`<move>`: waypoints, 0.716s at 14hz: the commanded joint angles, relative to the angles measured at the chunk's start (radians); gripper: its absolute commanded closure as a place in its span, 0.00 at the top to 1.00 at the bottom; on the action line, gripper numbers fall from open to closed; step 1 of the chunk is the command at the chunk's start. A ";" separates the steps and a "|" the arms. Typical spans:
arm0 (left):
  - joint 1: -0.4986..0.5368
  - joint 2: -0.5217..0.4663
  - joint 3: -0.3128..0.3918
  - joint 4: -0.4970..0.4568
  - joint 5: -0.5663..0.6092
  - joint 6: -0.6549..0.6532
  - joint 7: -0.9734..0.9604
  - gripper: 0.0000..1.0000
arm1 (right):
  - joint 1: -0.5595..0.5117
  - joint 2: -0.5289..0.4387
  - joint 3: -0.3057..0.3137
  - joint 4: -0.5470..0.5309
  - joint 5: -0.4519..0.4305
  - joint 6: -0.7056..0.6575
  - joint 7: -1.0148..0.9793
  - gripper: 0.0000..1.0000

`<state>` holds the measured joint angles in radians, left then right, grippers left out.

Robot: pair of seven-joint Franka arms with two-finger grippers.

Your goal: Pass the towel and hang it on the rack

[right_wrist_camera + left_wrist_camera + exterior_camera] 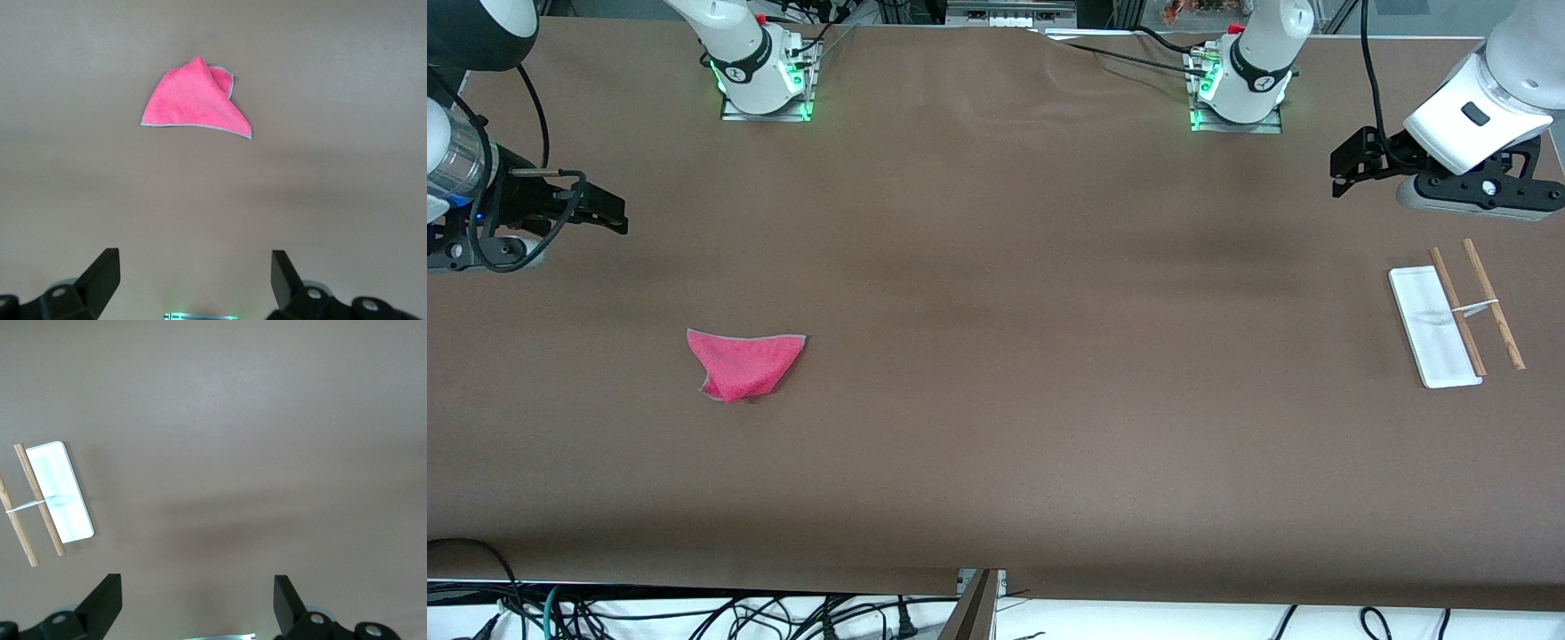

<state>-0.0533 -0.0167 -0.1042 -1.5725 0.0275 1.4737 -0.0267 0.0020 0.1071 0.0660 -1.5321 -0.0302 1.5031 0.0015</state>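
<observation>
Towel (743,365) untouched; both tools wide apart, empty.

Robotics lab bench.
Two bolted arm bases (765,76) are seen on a brown-covered table (996,444), with cables (694,618) trailing below.

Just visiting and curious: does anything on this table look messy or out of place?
Only small things. The towel lies crumpled with a corner folded over, toward the right arm's end. The rack stands at the left arm's end and looks intact. Nothing is spilled or damaged.
</observation>
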 commanded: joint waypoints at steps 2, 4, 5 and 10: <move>-0.004 0.014 -0.005 0.028 0.031 -0.010 0.004 1.00 | -0.004 0.000 0.009 0.024 0.013 0.003 -0.006 1.00; -0.003 0.012 -0.005 0.028 0.031 -0.010 0.004 1.00 | -0.004 0.006 0.009 0.038 0.013 0.002 -0.008 1.00; -0.003 0.012 -0.005 0.028 0.031 -0.010 0.004 1.00 | -0.004 0.006 0.009 0.038 0.012 0.002 -0.008 1.00; -0.003 0.012 -0.005 0.028 0.031 -0.010 0.004 1.00 | -0.004 0.006 0.009 0.038 0.015 0.002 -0.006 1.00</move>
<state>-0.0536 -0.0167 -0.1049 -1.5724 0.0275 1.4738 -0.0267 0.0029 0.1077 0.0705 -1.5144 -0.0302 1.5100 0.0014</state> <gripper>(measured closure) 0.000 0.000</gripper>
